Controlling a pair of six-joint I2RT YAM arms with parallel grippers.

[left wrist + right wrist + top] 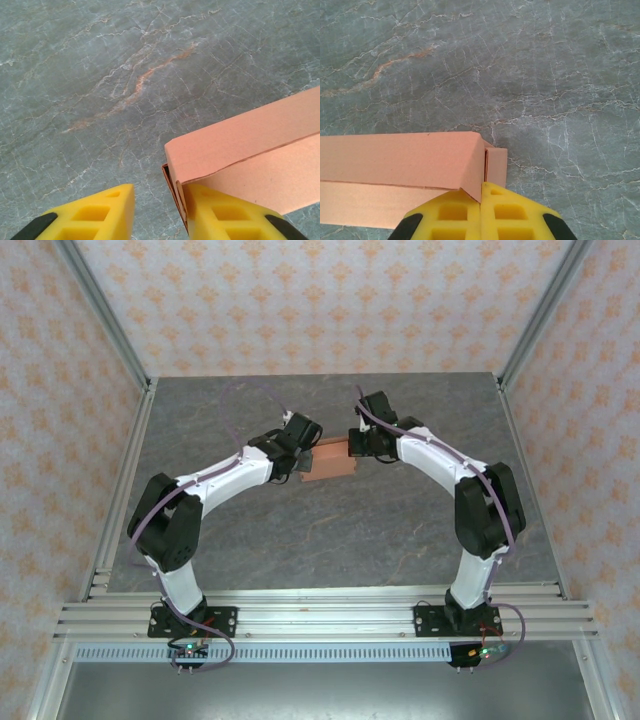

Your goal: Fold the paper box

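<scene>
As both arms reach in over the grey marbled table (330,530), the paper box (330,459) sits right between them near the middle, a long salmon-orange piece running across from one claw to the other. Over at the right end, the right claw (481,212) has its yellow fingers pressed together, and the corner of the box runs straight down into the seam between them, so that's a pinch on the card. Just beside that corner a small end flap (496,165) stands out from the box, touching the top of one finger. Now the other end: the left claw (159,216) is partly open, with bare table showing in the gap. One of its fingers (227,215) is up against the end of the box, where a thin card edge comes down along its inner side. The other finger sits well apart from the box. Whether the box rests on the table or hangs just above it, I can't tell.
</scene>
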